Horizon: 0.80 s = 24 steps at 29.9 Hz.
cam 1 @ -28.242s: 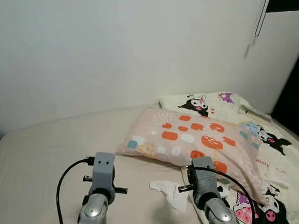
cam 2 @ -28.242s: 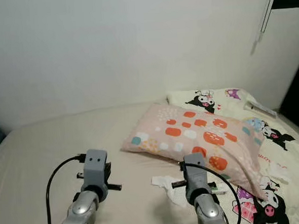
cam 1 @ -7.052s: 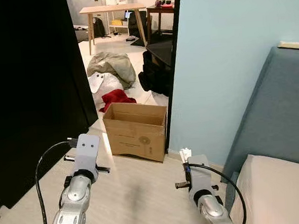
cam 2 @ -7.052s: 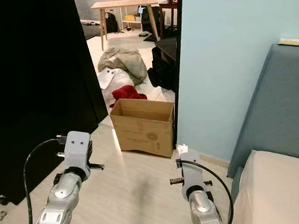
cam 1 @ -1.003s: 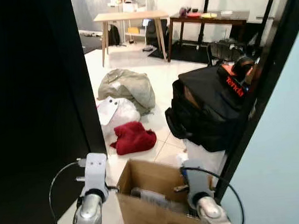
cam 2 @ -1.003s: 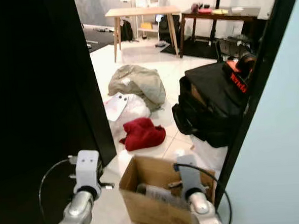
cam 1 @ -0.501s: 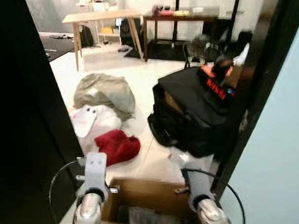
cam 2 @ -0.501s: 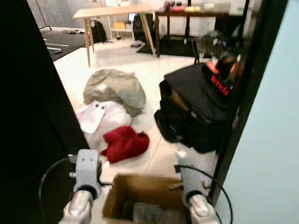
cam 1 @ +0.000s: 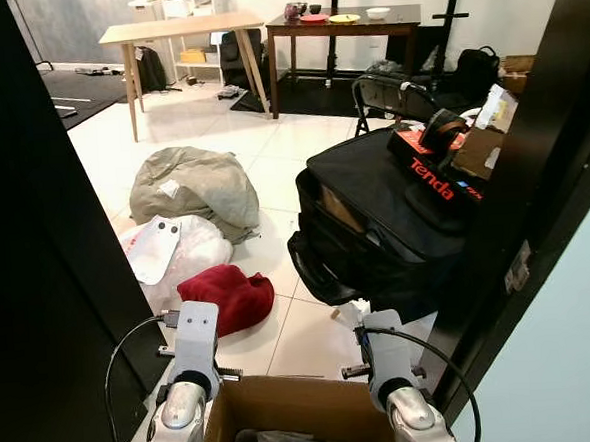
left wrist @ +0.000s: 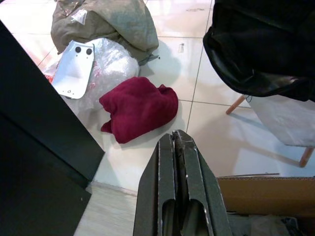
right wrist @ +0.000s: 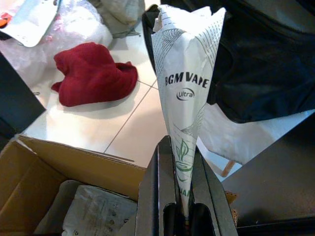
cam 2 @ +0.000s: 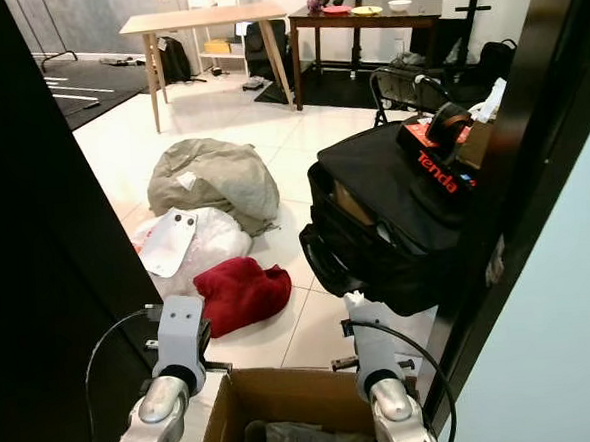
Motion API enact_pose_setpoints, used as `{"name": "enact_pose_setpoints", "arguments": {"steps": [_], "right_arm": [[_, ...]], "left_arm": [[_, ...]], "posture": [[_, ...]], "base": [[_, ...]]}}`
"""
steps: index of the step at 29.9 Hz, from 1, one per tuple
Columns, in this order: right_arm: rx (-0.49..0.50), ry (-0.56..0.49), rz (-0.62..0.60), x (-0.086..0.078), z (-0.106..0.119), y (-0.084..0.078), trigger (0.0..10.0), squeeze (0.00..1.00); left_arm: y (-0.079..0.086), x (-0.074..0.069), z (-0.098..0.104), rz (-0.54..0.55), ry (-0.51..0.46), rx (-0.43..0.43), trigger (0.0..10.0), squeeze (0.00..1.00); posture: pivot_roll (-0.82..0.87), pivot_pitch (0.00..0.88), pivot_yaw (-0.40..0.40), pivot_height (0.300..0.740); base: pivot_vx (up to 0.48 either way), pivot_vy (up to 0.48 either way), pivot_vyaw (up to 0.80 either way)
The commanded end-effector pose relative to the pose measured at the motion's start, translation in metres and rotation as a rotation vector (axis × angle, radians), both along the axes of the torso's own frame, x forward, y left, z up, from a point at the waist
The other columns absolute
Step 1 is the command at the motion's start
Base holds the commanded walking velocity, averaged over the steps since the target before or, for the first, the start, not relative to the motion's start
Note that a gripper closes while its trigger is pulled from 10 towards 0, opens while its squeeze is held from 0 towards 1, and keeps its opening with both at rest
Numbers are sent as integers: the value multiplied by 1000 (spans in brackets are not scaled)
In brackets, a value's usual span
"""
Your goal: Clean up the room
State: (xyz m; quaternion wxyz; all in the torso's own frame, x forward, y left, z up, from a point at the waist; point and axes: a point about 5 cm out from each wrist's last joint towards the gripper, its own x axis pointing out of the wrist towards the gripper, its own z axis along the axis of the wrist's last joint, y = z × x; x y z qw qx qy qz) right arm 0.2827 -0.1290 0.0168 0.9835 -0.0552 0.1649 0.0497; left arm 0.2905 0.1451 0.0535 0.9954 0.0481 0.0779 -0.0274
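Note:
An open cardboard box [cam 1: 286, 407] stands on the floor right in front of me, with crumpled paper packaging [right wrist: 93, 211] inside. My right gripper [right wrist: 179, 147] [cam 2: 354, 306] is shut on a white printed paper wrapper [right wrist: 184, 73], which sticks up as a cone above the box's far right rim [right wrist: 78, 160]. The wrapper's tip also pokes up above the right wrist. My left gripper [left wrist: 175, 135] is shut with nothing in it and hangs over the floor by the box's far left corner [left wrist: 261, 189].
A red cloth [cam 1: 224, 295], a white plastic bag [cam 1: 167, 251] and a grey-green bundle [cam 1: 192, 182] lie on the tiles beyond the box. A black suitcase [cam 1: 395, 215] stands to the right. A black door [cam 1: 36, 247] flanks my left, a dark door frame [cam 1: 535, 216] my right.
The camera has moved forward, so the box now sits at the bottom edge of the eye views. My right gripper still holds the wrapper, carried here from the bed.

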Motion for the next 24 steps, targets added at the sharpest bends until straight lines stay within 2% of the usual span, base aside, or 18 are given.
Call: {"name": "enact_pose_setpoints", "arguments": {"steps": [1,8,11,16,23,24], "right_arm": [[9,8,0,-1,-1,2,10000,0],[8,8,3,-1,0,3,10000,0],[6,8,3,0,0,3,10000,0],[1,6,7,0,0,3,10000,0],[-14,10,55,2,2,7,10000,0],[-18,34,97,3,0,11,10000,0]], "left_arm": [[4,-3,-6,5,34,9,10000,0],[3,-2,-6,-17,40,27,10000,0],[3,-3,-8,-21,53,39,10000,0],[5,-3,-11,-2,73,35,10000,0],[8,-2,-11,-6,73,58,10000,0],[11,-2,-10,-24,67,78,10000,0]], "posture": [[74,19,6,740],[74,21,5,740],[73,20,6,740],[73,17,6,740],[77,16,-2,740],[76,21,-1,740]], "base": [[0,0,0],[0,0,0],[0,-480,0],[0,0,0],[0,0,0],[0,0,0]]}}
